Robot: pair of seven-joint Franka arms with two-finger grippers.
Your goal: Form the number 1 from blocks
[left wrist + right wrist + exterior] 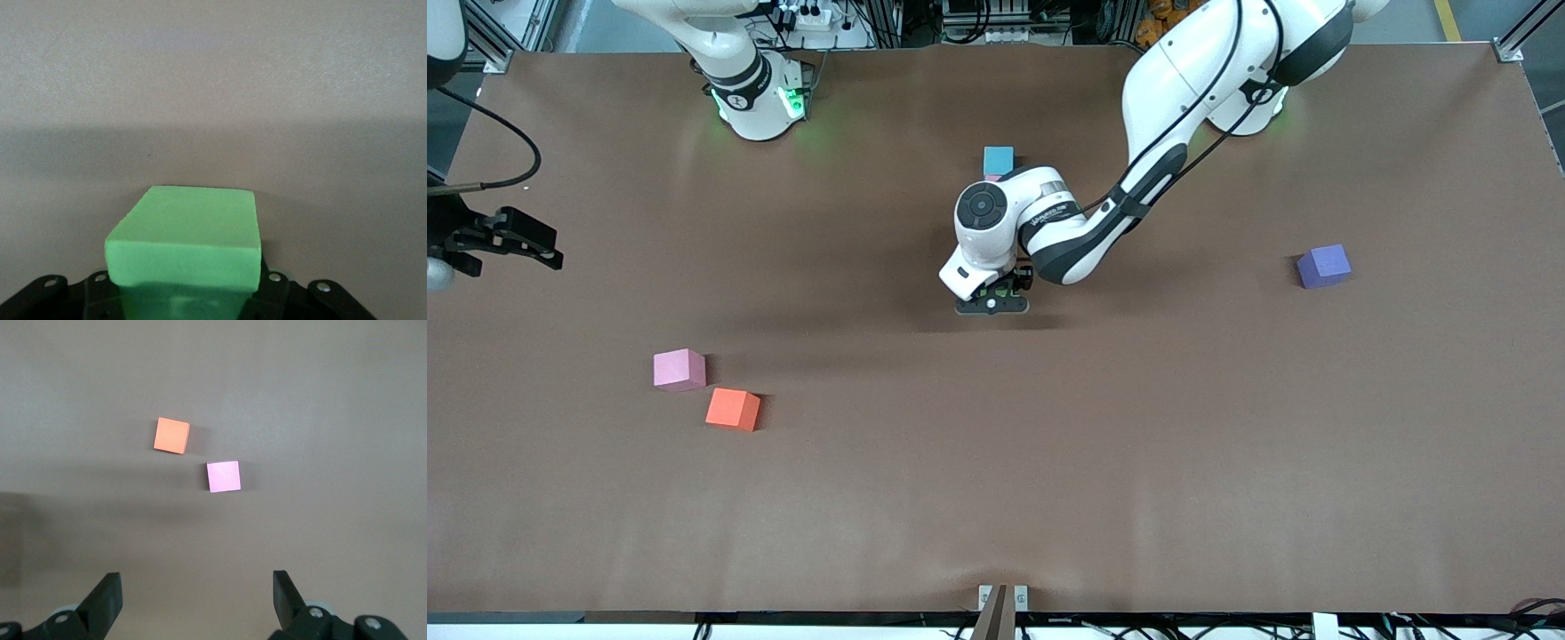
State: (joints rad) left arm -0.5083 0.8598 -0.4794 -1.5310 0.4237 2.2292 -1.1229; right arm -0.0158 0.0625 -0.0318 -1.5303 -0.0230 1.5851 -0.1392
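Your left claw (993, 305) pinches the green block (183, 248) at mid-table, while your waiting right claw (197, 600) hangs spread above the pink block (223, 476) and orange block (171, 435).

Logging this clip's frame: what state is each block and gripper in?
green block: held in left gripper, mid-table
light blue block: resting on another pink block, free
purple block: resting, free
pink block: resting, free
orange block: resting, free
right gripper: open, empty, waiting

The right gripper (197, 600), fingers (107, 603) apart, hangs over orange block (172, 435) and seemingly just-separate pink block (223, 476).
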